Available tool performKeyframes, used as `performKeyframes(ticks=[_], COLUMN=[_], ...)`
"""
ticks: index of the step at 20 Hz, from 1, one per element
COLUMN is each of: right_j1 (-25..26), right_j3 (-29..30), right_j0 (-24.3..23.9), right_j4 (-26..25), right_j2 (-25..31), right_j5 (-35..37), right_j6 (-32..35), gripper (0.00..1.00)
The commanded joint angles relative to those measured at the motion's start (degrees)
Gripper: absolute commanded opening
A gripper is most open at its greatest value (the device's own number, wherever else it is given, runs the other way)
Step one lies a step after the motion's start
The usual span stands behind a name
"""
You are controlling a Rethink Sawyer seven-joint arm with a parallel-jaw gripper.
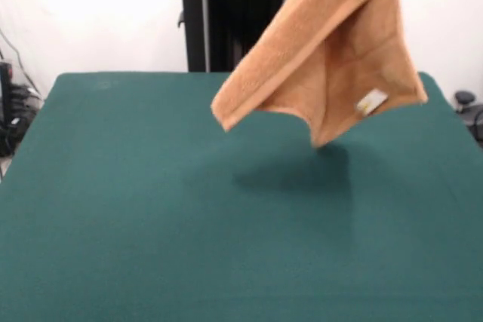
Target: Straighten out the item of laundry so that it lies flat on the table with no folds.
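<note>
The towel (pixel 332 58) is hanging in the air above the far right part of the counter (pixel 151 224), lifted clear of the green cloth, with its shadow falling on the surface just below and slightly left of its lowest corner. Its top is running out of the picture at the upper edge, so whatever is carrying it is hidden there. The pincer itself is not showing, and I cannot tell whether it is apart, together or clamped on the cloth; judging only from the way the towel is dangling from one point, something above the frame is probably holding it by a corner or edge.

The towel is draping down and spreading outward from that hidden point, folded over on itself along a slanting crease. One corner is pointing down toward the counter, another is sticking out to the left, and a small white label (pixel 371 101) is sitting near the right lower edge. Its long line is running diagonally from upper right to lower left, so it reaches well out to the left of the hold.

As a judgement, the straightening is not yet done: the lowest corner would need to touch down first, then the rest be dragged out sideways so the fold opens.
</note>
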Motion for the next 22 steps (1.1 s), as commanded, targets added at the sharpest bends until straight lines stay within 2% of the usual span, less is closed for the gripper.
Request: performKeyframes(ticks=[1, 8, 18, 22], right_j1=[-1.67, 0.25, 0.78, -0.57], right_j3=[-2.99, -4.92, -4.9, -3.36], right_j0=[2.29, 1.8, 1.53, 1.92], right_j4=[0.65, 0.89, 0.64, 0.44], right_j2=[-1.43, -0.77, 0.14, -0.28], right_j5=[9.09, 9.0, 7.98, 7.2], right_j6=[19.86, 20.17, 20.49, 20.43], gripper=[0.0, 0.0, 0.0, 0.0])
